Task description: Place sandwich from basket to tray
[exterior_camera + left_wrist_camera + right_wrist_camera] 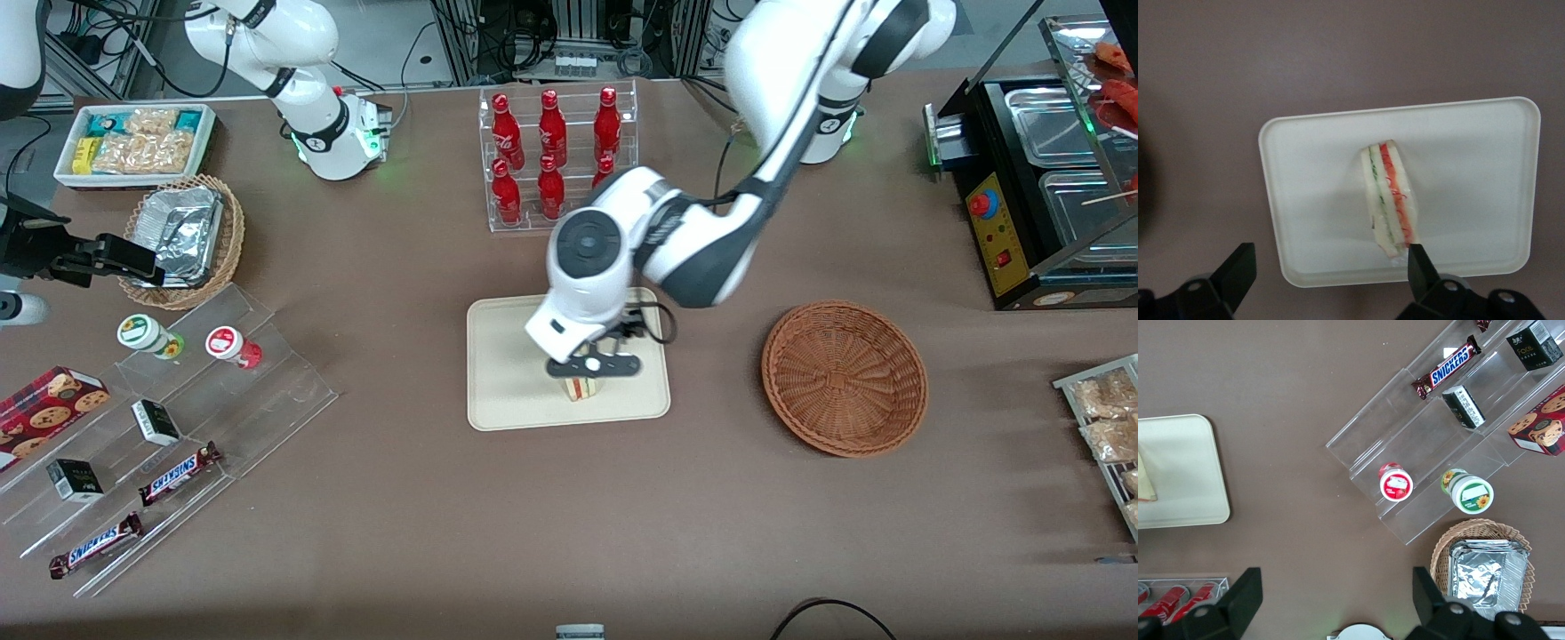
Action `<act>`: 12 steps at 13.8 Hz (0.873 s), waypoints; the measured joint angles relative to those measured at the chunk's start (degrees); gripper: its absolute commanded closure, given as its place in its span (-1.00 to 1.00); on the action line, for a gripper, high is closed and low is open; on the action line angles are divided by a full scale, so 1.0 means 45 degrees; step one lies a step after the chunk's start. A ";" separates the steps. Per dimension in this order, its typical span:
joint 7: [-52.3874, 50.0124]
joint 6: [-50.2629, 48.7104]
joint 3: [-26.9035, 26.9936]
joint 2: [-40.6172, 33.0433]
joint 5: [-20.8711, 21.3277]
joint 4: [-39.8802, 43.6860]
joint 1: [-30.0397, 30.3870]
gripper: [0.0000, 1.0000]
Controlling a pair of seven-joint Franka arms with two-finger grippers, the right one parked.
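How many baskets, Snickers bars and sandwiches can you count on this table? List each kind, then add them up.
Baskets: 2
Snickers bars: 2
Sandwiches: 1, lying on the tray below the open hand
Total: 5

The tray (502, 391) looks like smooth matt cream plastic, and the sandwich (1390, 200) on it shows soft pale bread under a faintly glossy clear wrap. The basket (845, 378) is rough reddish-brown woven wicker on a matt brown tabletop (569, 516). Above the tray, the gripper (1328, 267) has dull black fingers, spread apart.
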 measured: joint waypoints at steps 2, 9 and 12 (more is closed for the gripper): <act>0.0749 -0.0668 -0.0001 -0.0318 -0.0038 -0.0094 0.0803 -1.00; 0.6241 -0.1450 0.0039 -0.3305 -0.0050 -0.2814 0.3969 -1.00; 0.7852 -0.1963 0.0052 -0.4383 -0.0058 -0.3483 0.5303 -1.00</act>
